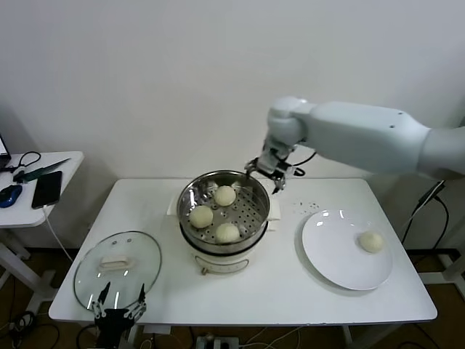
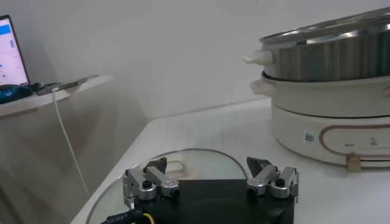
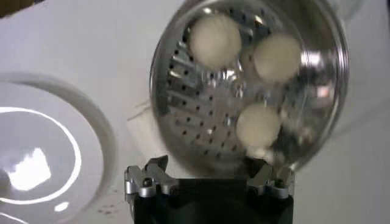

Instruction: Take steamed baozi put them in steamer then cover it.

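Note:
The steamer (image 1: 254,211) stands mid-table on its white pot base. Three steamed baozi (image 1: 225,195) (image 1: 201,216) (image 1: 227,232) lie on its perforated floor. A fourth baozi (image 1: 372,241) rests on the white plate (image 1: 334,254) to the right. My right gripper (image 1: 270,174) hovers open and empty above the steamer's far right rim. The right wrist view looks down on the steamer (image 3: 195,103), with the right gripper (image 3: 209,173) near one baozi (image 3: 258,125). The glass cover (image 1: 118,269) lies flat at the front left. My left gripper (image 1: 118,305) waits open at its near edge, over the cover (image 2: 201,159).
A small side table (image 1: 65,161) at the far left holds a phone (image 1: 46,189), a mouse and cables. The white table (image 1: 290,291) has bare surface in front of the steamer. Its front edge runs just behind my left gripper (image 2: 210,176).

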`<action>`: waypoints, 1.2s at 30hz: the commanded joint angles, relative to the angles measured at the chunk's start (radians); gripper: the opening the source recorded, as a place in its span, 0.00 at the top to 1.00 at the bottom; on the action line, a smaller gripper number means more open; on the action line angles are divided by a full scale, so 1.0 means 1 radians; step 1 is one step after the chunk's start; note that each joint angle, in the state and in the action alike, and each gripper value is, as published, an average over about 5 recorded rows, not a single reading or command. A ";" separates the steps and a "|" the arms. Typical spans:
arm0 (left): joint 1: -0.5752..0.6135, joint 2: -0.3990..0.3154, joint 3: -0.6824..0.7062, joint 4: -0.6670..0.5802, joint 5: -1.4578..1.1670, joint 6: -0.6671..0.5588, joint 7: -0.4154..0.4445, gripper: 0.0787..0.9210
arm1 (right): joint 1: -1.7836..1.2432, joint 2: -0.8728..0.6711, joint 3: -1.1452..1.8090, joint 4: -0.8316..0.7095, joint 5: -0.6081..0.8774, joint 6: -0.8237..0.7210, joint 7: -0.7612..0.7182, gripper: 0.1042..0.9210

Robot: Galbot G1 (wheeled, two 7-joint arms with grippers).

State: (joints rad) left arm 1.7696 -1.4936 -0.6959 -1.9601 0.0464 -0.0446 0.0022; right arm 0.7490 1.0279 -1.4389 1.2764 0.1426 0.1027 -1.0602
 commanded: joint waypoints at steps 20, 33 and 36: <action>0.030 -0.028 -0.032 -0.050 0.054 0.017 0.007 0.12 | -0.768 -0.518 0.674 -0.165 -0.159 -0.250 -0.074 0.12; 0.041 -0.042 -0.019 -0.044 0.074 0.014 -0.001 0.12 | -0.814 -0.399 0.748 -0.370 -0.269 -0.188 -0.065 0.12; 0.037 -0.044 -0.017 -0.042 0.073 0.018 -0.004 0.12 | -0.807 -0.369 0.736 -0.405 -0.297 -0.161 -0.068 0.12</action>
State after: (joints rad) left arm 1.8064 -1.5338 -0.7151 -2.0036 0.1127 -0.0301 0.0019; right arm 0.0201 0.6029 -0.7794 1.0097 -0.0654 -0.1007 -1.1229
